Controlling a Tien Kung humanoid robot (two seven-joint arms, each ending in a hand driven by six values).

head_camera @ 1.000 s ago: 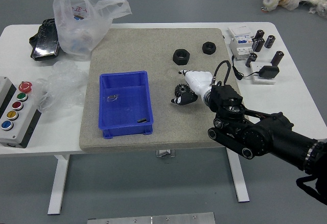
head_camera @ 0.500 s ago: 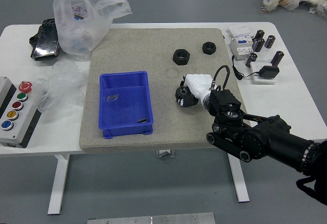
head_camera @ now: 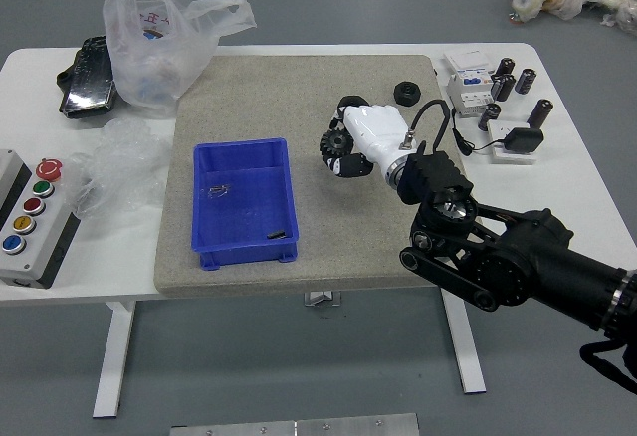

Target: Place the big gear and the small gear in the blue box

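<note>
Gear (head_camera: 336,144) is in the right hand (head_camera: 368,141), fingers closed on it, thumb on the near side; looks lifted off the beige board (head_camera: 229,98), though clearance is hard to read from here. Can't tell if it's the big or the small one. Progress: grasp done, placement not. Gear is right of the blue box (head_camera: 244,202), outside the wall, and I see inside only a bit of metal wire (head_camera: 219,190) and a small dark piece (head_camera: 277,235), likely the other gear. So I'd call only the gear in hand left to place. Second gear unconfirmed: not the dark chunky part (head_camera: 352,101) half behind the hand or the black ring (head_camera: 406,94) beyond, no teeth on either. Orientation: gear is round, so no long axis across its face; toothed face seems turned up toward the camera, axle line roughly along our line of sight, exact tilt unclear
</note>
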